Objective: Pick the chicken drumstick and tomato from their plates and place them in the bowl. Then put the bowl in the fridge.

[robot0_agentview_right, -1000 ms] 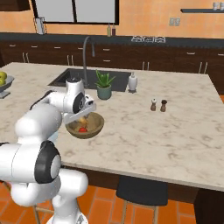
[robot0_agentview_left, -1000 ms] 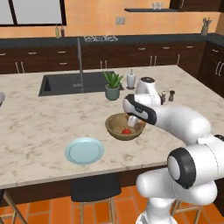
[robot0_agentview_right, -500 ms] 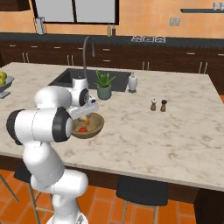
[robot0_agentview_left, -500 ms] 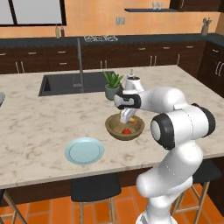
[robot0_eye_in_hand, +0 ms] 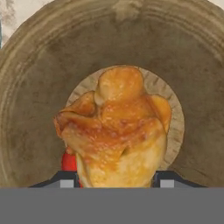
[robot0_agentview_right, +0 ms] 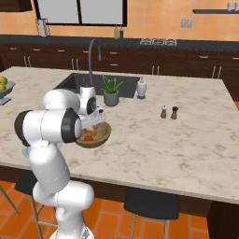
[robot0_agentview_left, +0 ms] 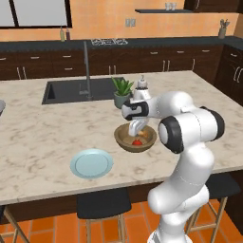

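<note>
Hand view shows the gripper (robot0_eye_in_hand: 113, 181) clamped on the chicken drumstick (robot0_eye_in_hand: 116, 131), directly over the bowl (robot0_eye_in_hand: 39, 100); the tomato (robot0_eye_in_hand: 68, 162) lies inside beneath it. The drumstick seems not yet released, though its underside is hidden. Left of the bowl, the blue plate (robot0_agentview_left: 91, 163) sits bare. Fridge step remains.

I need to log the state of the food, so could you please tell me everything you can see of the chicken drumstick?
The chicken drumstick is a lumpy, golden-brown roasted piece with a glossy orange skin and a paler, yellower underside, narrowing to a rounded knob at one end. It sits between the two dark fingers of the tool, which is shut on it, directly over the tan middle of the wooden bowl. The red tomato peeks out beside and below it. Whether it touches the bowl's floor cannot be told.
</note>
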